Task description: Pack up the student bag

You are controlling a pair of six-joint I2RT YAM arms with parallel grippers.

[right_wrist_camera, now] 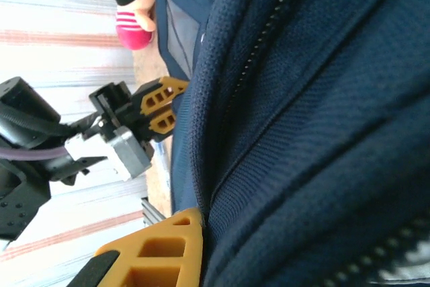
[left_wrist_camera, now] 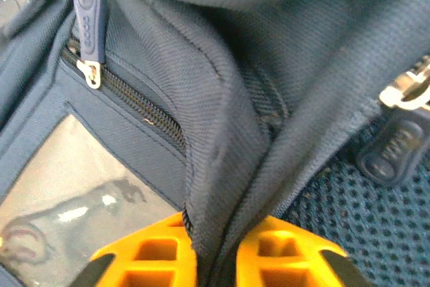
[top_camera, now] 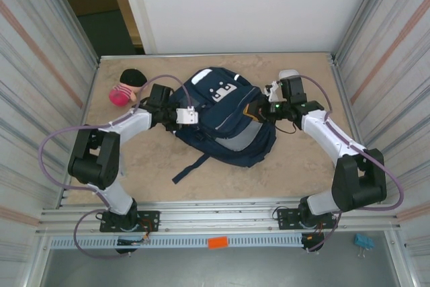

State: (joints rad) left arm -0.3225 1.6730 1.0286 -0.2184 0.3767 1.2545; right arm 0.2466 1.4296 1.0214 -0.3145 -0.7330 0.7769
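The student bag [top_camera: 225, 115], a navy-blue backpack with a white patch, lies flat in the middle of the table. My left gripper [top_camera: 176, 109] is at its left edge, and its two orange fingers [left_wrist_camera: 151, 253] are shut on a fold of the bag [left_wrist_camera: 222, 132] beside a zipper pull [left_wrist_camera: 89, 11]. My right gripper [top_camera: 259, 111] is at the bag's right edge. One of its orange fingers [right_wrist_camera: 158, 250] presses against a seam of the bag [right_wrist_camera: 302, 99], and the other is hidden behind the fabric. The left gripper [right_wrist_camera: 161, 105] also appears across the bag in the right wrist view.
A small doll [top_camera: 126, 87] in pink with black hair lies at the far left of the table, also as the doll [right_wrist_camera: 131, 1] in the right wrist view. Corrugated walls close in both sides. A dark strap [top_camera: 191, 166] trails from the bag toward the near edge.
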